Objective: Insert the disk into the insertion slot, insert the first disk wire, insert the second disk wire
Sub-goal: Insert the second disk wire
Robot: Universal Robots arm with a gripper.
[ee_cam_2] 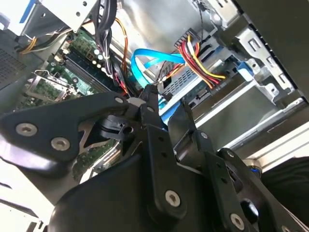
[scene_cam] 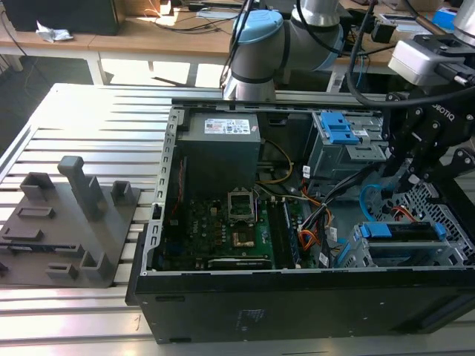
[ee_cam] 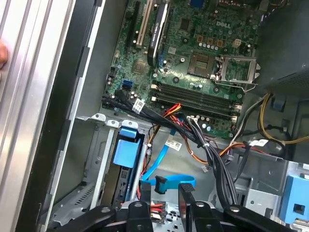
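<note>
Here the disk (scene_cam: 398,241) sits inside the insertion slot (scene_cam: 445,215) at the case's front corner. The gripper (ee_cam: 165,191) hovers over the second disk wire (ee_cam: 166,181), fingers parted, gripping nothing.

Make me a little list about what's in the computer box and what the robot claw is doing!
place: open computer case lying on a slatted metal table
disk: in its blue frame, sitting in the insertion slot, at the exterior view's right
insertion slot: silver cage near the case's front corner
second disk wire: light blue flat cable, looping beside the disk
gripper: down inside the case, fingertips close to the blue cable's end
other cables: red, yellow and black bundle by the cage
also on the table: grey plastic fixture
</note>
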